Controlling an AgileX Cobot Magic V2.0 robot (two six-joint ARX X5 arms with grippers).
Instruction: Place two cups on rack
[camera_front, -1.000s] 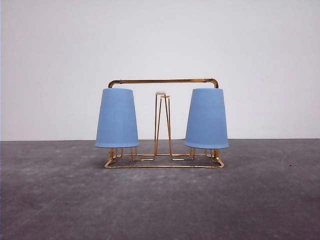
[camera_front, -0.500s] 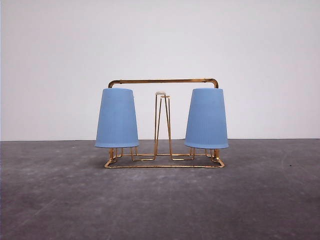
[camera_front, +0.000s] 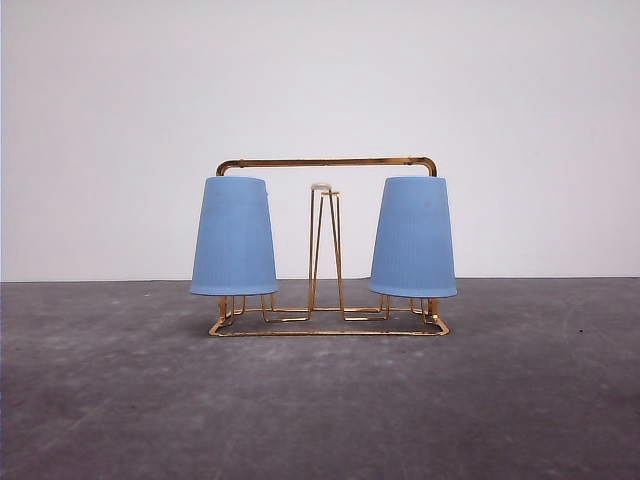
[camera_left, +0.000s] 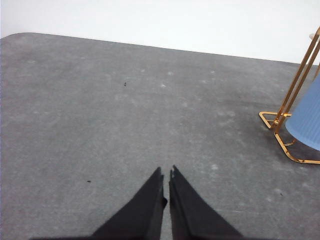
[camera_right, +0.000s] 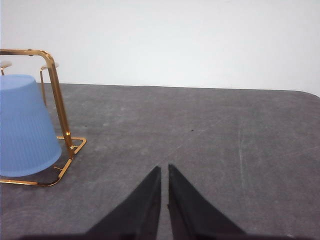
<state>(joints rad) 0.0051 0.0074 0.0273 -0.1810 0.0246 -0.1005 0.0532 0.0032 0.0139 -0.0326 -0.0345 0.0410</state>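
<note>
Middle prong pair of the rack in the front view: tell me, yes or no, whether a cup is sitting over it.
No: the middle prongs stand bare, with the two cups upside down over the outer prongs of the rack.

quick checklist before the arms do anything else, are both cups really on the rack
1. Left cup upside down over the rack's left prongs: ok.
2. Right cup upside down over the right prongs: ok.
3. Rack flat on the table: ok.
4. Left hand shut, holding nothing, apart from the rack: ok.
5. Right hand shut, holding nothing, apart from the rack: ok.
6. Cups fully seated on the prongs inside: cannot tell.
</note>
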